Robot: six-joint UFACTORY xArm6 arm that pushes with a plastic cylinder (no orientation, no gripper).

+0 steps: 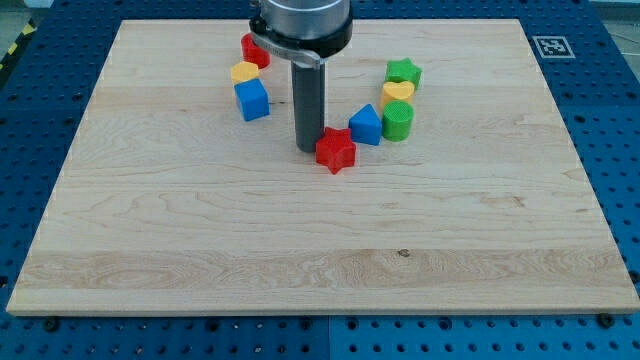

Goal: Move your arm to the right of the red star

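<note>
The red star [336, 151] lies near the middle of the wooden board [200, 230]. My tip [307, 149] rests on the board right at the star's left side, touching it or nearly so. A blue triangular block [366, 124] sits just to the star's upper right, close to it. A green round block [397, 121] stands to the right of the blue one.
A yellow heart-like block [398, 92] and a green star [404, 72] lie above the green round block. At the view's upper left stand a blue cube [252, 100], a yellow block [244, 72] and a red block [254, 50], partly behind the arm.
</note>
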